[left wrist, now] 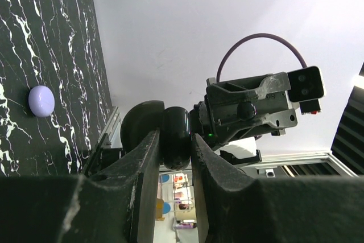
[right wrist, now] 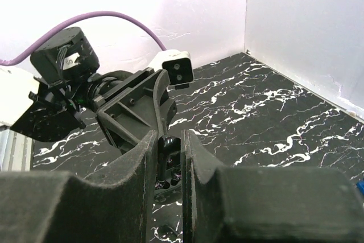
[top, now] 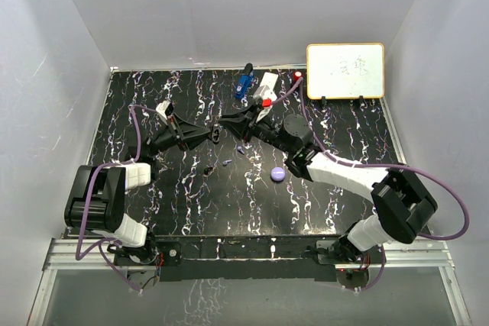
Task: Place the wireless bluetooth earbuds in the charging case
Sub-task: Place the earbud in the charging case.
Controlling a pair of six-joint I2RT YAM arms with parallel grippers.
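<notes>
Two lavender earbuds [top: 228,163] and one black earbud [top: 208,168] lie loose on the tabletop, near each other and just in front of where the two arms meet; none sits in a case yet. Above them the black charging case [left wrist: 175,122] is held on edge, off the surface, clamped between the closed fingers of the left gripper [left wrist: 174,140]. The right gripper [right wrist: 169,140] faces it nose to nose, pinched onto a slim black part that looks like the case's rim or lid, though the wrist view is too dark to be sure. The step in hand seems to be prising the case open. The left should hold firm without twisting while the right eases the lid along its hinge, gently, since a glossy round shell can slip out. A lavender puck [top: 278,174] rests apart to the right. The table [top: 344,188] is black with white veining, which hides dark pieces. A blue gadget [top: 244,82] and a whiteboard [top: 345,70] stand at the far edge, with plain white walls around.
</notes>
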